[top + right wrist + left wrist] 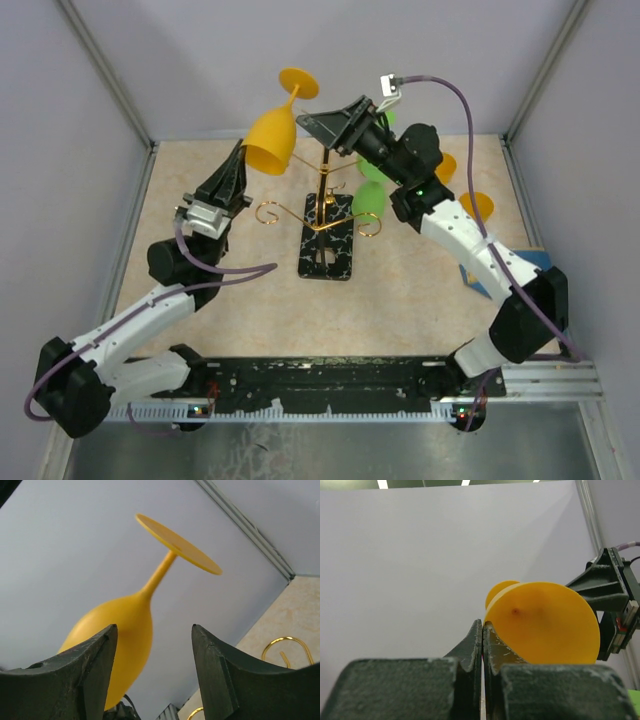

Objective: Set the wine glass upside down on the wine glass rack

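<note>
A yellow wine glass [270,135] hangs in the air, tilted, with its round foot [298,82] uppermost. My left gripper [240,155] is shut on the rim of its bowl; in the left wrist view the jaws [483,622] are pressed together against the yellow bowl [545,620]. My right gripper [322,128] stands open just right of the glass, at bowl height, with nothing between its fingers. In the right wrist view the glass [125,625] lies beyond the left finger. The gold wine glass rack [325,205] stands below on its black veined base [328,250].
Two green glasses [370,198] hang on the rack's right side under the right arm. Orange glasses [477,207] show behind the right arm. A blue object [495,285] lies at the right edge. Grey walls close the back and sides.
</note>
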{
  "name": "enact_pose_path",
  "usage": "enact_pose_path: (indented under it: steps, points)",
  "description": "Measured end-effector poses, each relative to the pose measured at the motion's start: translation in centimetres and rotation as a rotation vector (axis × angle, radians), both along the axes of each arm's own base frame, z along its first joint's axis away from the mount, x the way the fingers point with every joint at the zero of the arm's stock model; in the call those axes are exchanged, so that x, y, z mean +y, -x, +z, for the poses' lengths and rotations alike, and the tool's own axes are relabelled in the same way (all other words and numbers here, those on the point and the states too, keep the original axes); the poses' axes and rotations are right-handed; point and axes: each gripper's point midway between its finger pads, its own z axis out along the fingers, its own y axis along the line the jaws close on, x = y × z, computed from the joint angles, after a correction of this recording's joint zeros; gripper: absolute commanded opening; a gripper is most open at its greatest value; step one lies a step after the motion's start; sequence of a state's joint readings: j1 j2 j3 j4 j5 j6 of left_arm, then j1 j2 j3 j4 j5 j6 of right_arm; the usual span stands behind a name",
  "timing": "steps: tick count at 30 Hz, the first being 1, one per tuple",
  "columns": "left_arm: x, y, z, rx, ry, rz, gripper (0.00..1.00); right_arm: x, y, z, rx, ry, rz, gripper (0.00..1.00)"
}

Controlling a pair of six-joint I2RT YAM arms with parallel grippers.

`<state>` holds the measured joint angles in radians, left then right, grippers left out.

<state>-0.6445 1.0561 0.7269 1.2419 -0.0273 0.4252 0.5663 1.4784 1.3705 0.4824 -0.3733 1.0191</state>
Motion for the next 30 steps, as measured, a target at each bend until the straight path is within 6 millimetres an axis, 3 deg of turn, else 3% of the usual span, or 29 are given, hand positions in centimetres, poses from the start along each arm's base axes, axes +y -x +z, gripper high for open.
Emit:
enact_pose_path:
  steps: [5, 11, 21, 30]
  points:
    - [-0.2, -0.3, -1.3, 0.029, -0.008, 0.001, 0.00, 0.3, 0.5, 1.3, -0.037, -0.050, 0.019, 0.61]
    - [-0.3, -0.1, -1.3, 0.024, -0.001, -0.006, 0.00, 1.1, 1.3, 2.6, -0.080, -0.081, 0.045, 0.60]
    - [-0.5, 0.7, -1.0, 0.008, 0.015, -0.030, 0.00, 1.9, 0.7, 1.9, -0.068, -0.076, 0.052, 0.56]
    - [-1.0, 1.6, -1.6, 0.006, 0.048, -0.094, 0.00, 3.0, 0.3, 2.7, -0.096, -0.099, 0.067, 0.50]
